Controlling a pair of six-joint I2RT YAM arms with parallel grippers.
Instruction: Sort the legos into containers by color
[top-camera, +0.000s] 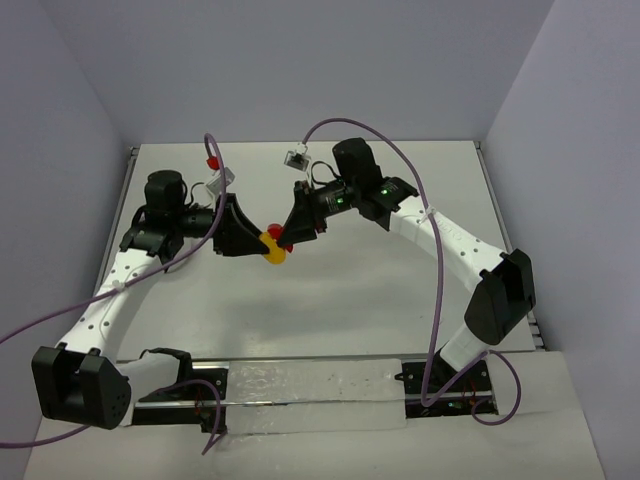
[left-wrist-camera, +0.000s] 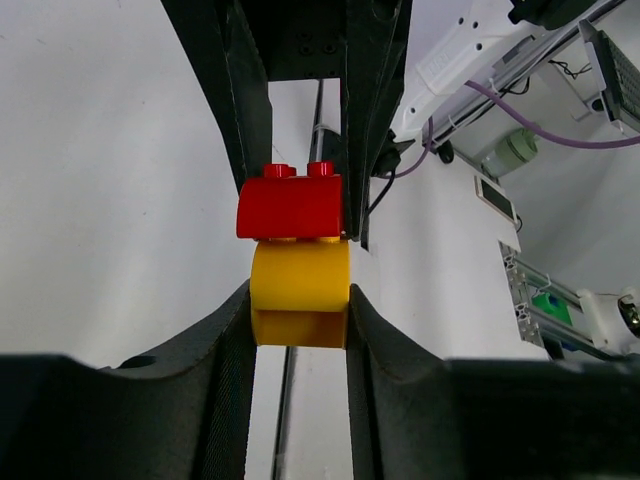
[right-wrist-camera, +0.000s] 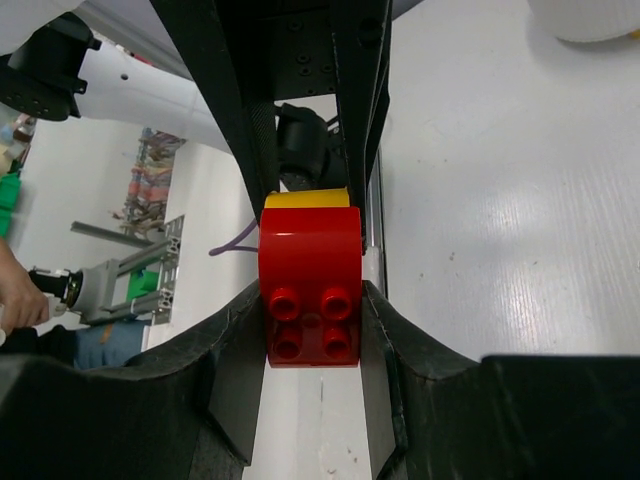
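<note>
Above the middle of the table (top-camera: 350, 320) the two arms meet tip to tip, and the red-and-yellow lego (top-camera: 274, 243) hangs in the air between them, clear of the surface. The left gripper (left-wrist-camera: 300, 310) is clenched on the yellow brick (left-wrist-camera: 300, 285): in the left wrist view both of its black fingers (left-wrist-camera: 225, 350) press flat against the brick's sides, with the brick sitting right at the fingertips rather than deep in the jaws. The red brick (right-wrist-camera: 310, 275) is stacked directly on the yellow one, touching it, and the right gripper (right-wrist-camera: 312, 320) is clamped on it from the opposite side. In the right wrist view the red brick fills the gap between the fingers, its studded face turned toward the camera and a thin edge of yellow showing beyond it. From above, the yellow half sits lower and nearer the arm bases, the red half just above it. A white curved shape at the top right corner of the right wrist view is probably the container (right-wrist-camera: 590, 18), standing well apart from the grippers, though too little of it shows to be sure.
</note>
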